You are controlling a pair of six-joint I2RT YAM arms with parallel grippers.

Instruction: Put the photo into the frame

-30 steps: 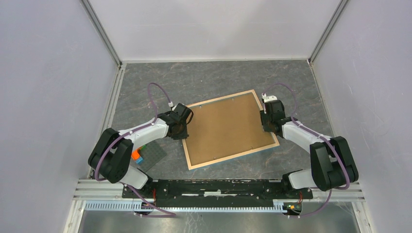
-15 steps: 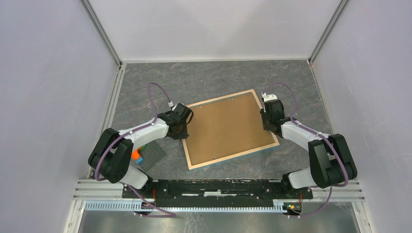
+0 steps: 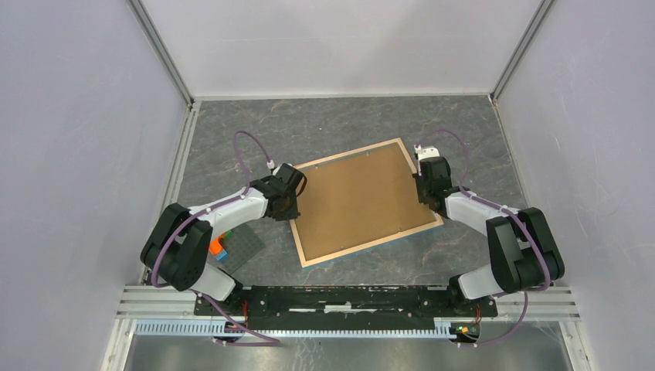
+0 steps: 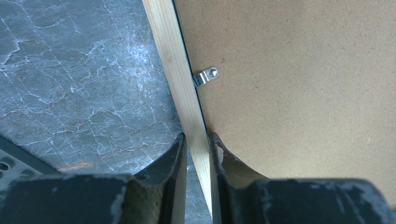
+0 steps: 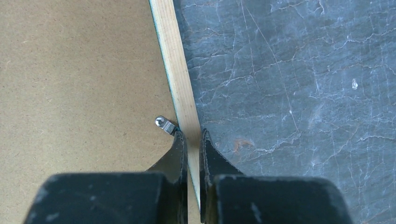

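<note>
Where the grey marbled tabletop (image 3: 340,124) carries the work, the frame (image 3: 371,246) lies flat at its middle, pale wood back upward, with a sliver of blue showing at the near right edge. It is skewed, so its long axis runs from near left to far right. The brown backing board (image 3: 361,202) sits inside the wooden rails and covers the whole opening. The photo is not visible in any view, and whether it lies under the board cannot be told. The relation that governs the coming move is that the two short rails sit at opposite ends of the long axis, each directly at one claw, so neither arm is the nearer. The left claw (image 4: 197,140) is drawn narrow onto the left rail, one finger on the tabletop side and the other over the board's edge, both apparently touching the wood. The right claw (image 5: 190,135) is pinched down almost fully on the right rail in the same manner, with the frame extending left from it. In my judgement any lift or turn-over depends on both grips moving together along that axis, since uneven travel would twist the thin frame. A small metal clip (image 4: 206,76) reaches from the rail onto the board just beyond each claw.
</note>
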